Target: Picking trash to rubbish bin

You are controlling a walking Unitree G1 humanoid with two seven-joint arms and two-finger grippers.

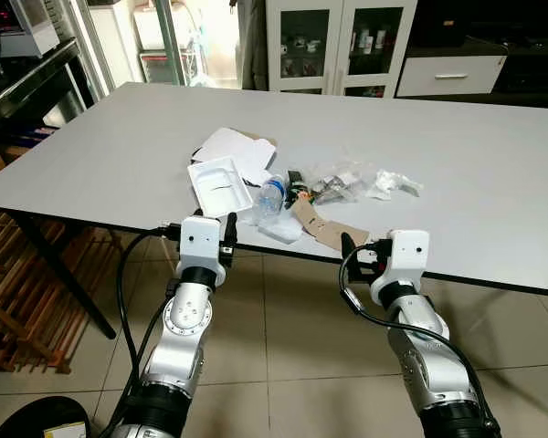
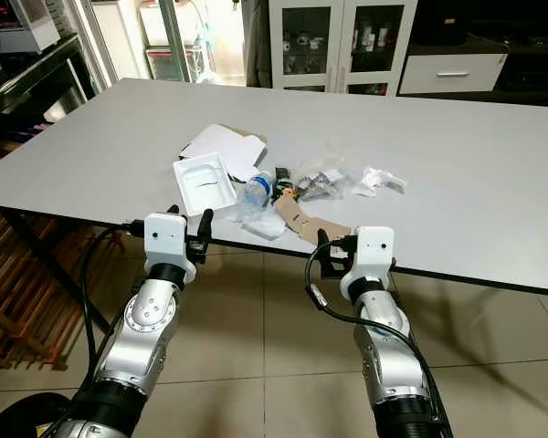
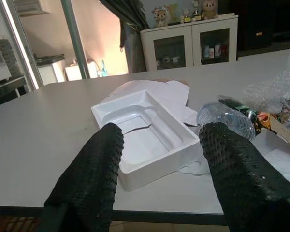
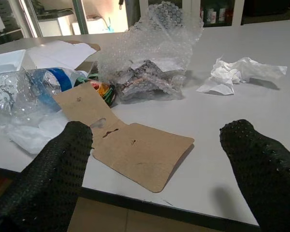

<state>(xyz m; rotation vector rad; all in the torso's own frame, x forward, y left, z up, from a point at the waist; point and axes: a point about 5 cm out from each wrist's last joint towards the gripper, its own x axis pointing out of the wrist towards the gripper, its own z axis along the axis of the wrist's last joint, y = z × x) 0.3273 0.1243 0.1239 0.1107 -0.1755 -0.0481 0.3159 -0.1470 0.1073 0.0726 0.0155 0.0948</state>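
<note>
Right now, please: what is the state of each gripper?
Left gripper: open, holding nothing, before the white tray.
Right gripper: open, holding nothing, before the brown card.

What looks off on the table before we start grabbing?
A heap of trash sits near the table front edge: the plastic bottle is crushed and lying down, the brown cardboard piece is bent and reaches the edge, and the white tray sits askew. Both claws are open.

Both eye views look forward and down from above the near edge of the grey table (image 1: pixel 493 164), sharing most of the tabletop. Each wrist view sits low and close at that edge, facing across the table: the left toward the white tray (image 3: pixel 145 130), the right toward the cardboard piece (image 4: pixel 130 147).
</note>
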